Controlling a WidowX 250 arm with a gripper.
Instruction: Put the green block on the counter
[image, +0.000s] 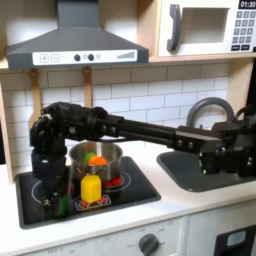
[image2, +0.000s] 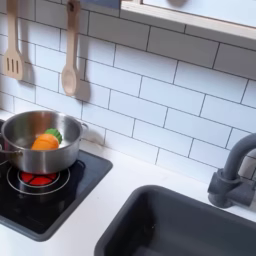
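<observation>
In the first exterior view the gripper (image: 52, 197) reaches down over the stovetop's (image: 135, 190) front left corner, its jaws around the green block (image: 62, 204), mostly hidden, so its axis is unclear; the white surface (image: 200, 200) lies right.

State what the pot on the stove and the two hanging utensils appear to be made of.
Pot: likely metal, since its silver wall shines with bright reflections. The slotted spatula and the spoon on the tiled wall: probably wood, being matte and pale tan; plastic made to look like wood cannot be ruled out.
</observation>
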